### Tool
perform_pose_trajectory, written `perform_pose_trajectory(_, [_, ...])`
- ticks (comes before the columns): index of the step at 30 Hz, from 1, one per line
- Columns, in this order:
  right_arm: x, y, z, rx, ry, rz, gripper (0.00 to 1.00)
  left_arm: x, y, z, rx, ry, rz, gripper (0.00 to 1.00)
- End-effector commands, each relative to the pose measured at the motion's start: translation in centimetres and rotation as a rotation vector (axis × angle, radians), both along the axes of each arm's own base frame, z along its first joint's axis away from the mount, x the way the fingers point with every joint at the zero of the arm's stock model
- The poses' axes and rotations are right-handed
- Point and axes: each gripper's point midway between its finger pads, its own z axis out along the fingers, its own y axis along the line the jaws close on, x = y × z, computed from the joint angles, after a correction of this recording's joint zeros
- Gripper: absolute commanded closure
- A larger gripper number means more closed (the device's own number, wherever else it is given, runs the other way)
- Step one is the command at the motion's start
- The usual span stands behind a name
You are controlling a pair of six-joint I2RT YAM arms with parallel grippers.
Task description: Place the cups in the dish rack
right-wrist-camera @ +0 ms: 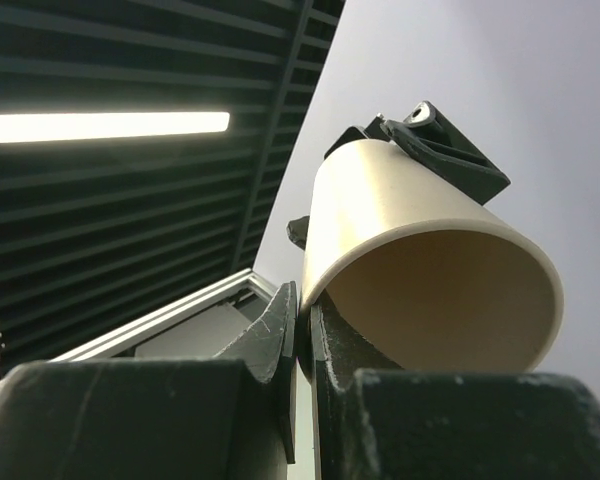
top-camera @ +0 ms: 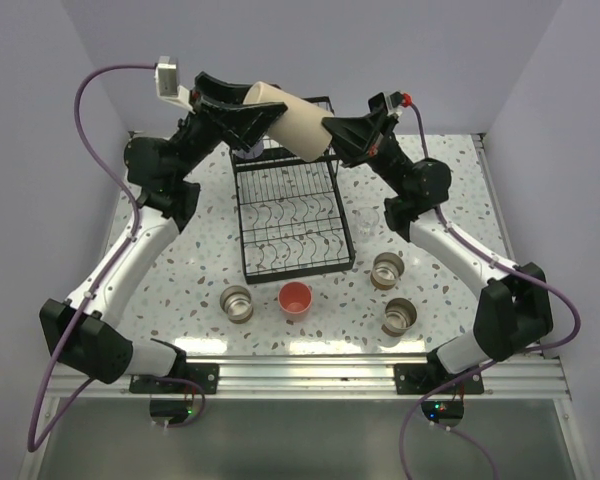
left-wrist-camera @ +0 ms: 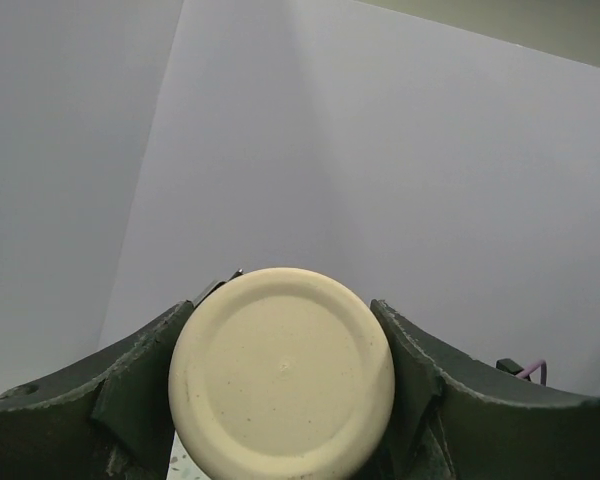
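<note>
The right gripper (right-wrist-camera: 302,330) pinches the beige cup's (top-camera: 290,122) rim above the rack (top-camera: 292,228), while the left gripper (left-wrist-camera: 280,372) brackets its base, perhaps not yet clamped.

The white speckled table (top-camera: 180,270) carries a black wire rack (top-camera: 292,215) at its middle. In front of the rack stand a red cup (top-camera: 295,298) and three short metal cups (top-camera: 238,302). A clear glass (top-camera: 365,222) stands just right of the rack.
</note>
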Motion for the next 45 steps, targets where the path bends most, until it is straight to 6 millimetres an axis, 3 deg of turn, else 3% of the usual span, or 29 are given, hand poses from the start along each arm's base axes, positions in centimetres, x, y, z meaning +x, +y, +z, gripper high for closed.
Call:
perform_pose_trajectory(1, [-1.3, -0.6, 1.2, 0.058, 0.012, 0.066, 1.0, -0.6, -0.6, 1.2, 0.01, -0.035, 0.001, 0.96])
perform_pose_trajectory(4, [-1.1, 0.1, 0.3, -0.015, 0.021, 0.052, 1.0, 0.3, -0.7, 1.1, 0.025, -0.01, 0.024, 1.0])
perform_pose_trajectory(6, [-2.2, 1.1, -1.1, -0.167, -0.059, 0.036, 0.82, 0.8, -0.6, 1.6, 0.042, -0.021, 0.058, 1.0])
perform_pose_trajectory(7, [-0.9, 2.1, -3.2, -0.301, 0.036, 0.033, 0.7, 1.6, -0.8, 0.9, 0.067, 0.019, 0.071, 1.0])
perform_pose_trajectory(8, [-1.1, 2.7, -4.9, -0.421, 0.046, 0.047, 0.55, 1.9, -0.8, 1.5, 0.083, -0.004, 0.098, 1.0])
perform_pose_trajectory(9, [-0.2, 2.9, -9.8, -0.646, 0.11, -0.001, 0.5, 2.5, -0.6, 1.5, 0.094, 0.008, 0.122, 1.0])
perform_pose_trajectory(10, [-0.4, 2.5, -8.9, -0.741, 0.068, -0.046, 0.44, 3.1, -0.8, 0.9, 0.123, 0.043, 0.134, 1.0])
perform_pose_trajectory(11, [1.3, 1.4, -10.5, -0.874, 0.105, -0.179, 0.34, 3.6, -0.8, 1.3, 0.142, 0.02, 0.162, 1.0])
perform_pose_trajectory(12, [0.7, -0.4, -14.7, -1.101, 0.139, -0.2, 0.31, 4.1, -0.7, 1.3, 0.154, 0.027, 0.186, 1.0])
perform_pose_trajectory(13, [1.3, -1.9, -13.9, -1.162, 0.129, -0.288, 0.27, 5.2, -1.0, 0.1, 0.192, 0.068, 0.197, 1.0])
perform_pose_trajectory(15, [2.4, -5.3, -15.6, -1.301, 0.188, -0.423, 0.21, 6.5, -0.8, 0.4, 0.227, 0.047, 0.251, 1.0])
perform_pose_trajectory(16, [2.0, -6.9, -16.3, -1.341, 0.23, -0.449, 0.2, 7.8, -1.3, -1.2, 0.265, 0.09, 0.257, 1.0])
perform_pose_trajectory(18, [1.9, -8.0, -16.8, -1.379, 0.234, -0.486, 0.2, 8.8, -1.2, -1.2, 0.288, 0.077, 0.296, 1.0])
perform_pose_trajectory(22, [1.2, -9.0, -16.5, -1.402, 0.2, -0.52, 0.2, 11.1, -1.7, -2.5, 0.312, 0.09, 0.326, 1.0])
perform_pose_trajectory(24, [0.8, -9.6, -16.4, -1.426, 0.181, -0.541, 0.2, 12.2, -1.5, -2.2, 0.321, 0.076, 0.367, 1.0])
perform_pose_trajectory(25, [0.8, -10.0, -16.5, -1.439, 0.18, -0.559, 0.19, 13.4, -1.8, -3.3, 0.338, 0.097, 0.377, 1.0])
perform_pose_trajectory(30, [0.0, -10.8, -16.6, -1.462, 0.156, -0.58, 0.18, 15.7, -2.3, -3.1, 0.329, 0.049, 0.415, 1.0])
perform_pose_trajectory(31, [-0.1, -10.8, -16.6, -1.463, 0.151, -0.579, 0.18, 16.4, -2.4, -4.1, 0.331, 0.059, 0.422, 1.0])
perform_pose_trajectory(34, [-0.3, -10.9, -16.5, -1.467, 0.134, -0.583, 0.18, 17.1, -1.8, -3.7, 0.268, 0.013, 0.477, 1.0])
perform_pose_trajectory(35, [-0.3, -10.9, -16.5, -1.471, 0.127, -0.586, 0.18, 17.7, -1.7, -4.9, 0.266, 0.029, 0.496, 1.0])
perform_pose_trajectory(36, [-0.3, -11.0, -16.4, -1.472, 0.12, -0.588, 0.18, 17.7, -1.4, -4.3, 0.235, -0.006, 0.509, 1.0])
perform_pose_trajectory(37, [-0.4, -10.9, -16.3, -1.473, 0.113, -0.589, 0.18, 18.3, -1.7, -5.6, 0.237, 0.007, 0.51, 1.0])
perform_pose_trajectory(39, [-0.5, -10.8, -16.4, -1.48, 0.101, -0.588, 0.18, 18.6, -1.7, -6.0, 0.206, -0.005, 0.529, 1.0])
perform_pose_trajectory(45, [-0.8, -10.5, -16.7, -1.505, 0.065, -0.579, 0.17, 19.9, -3.9, -7.9, 0.199, -0.129, 0.632, 1.0])
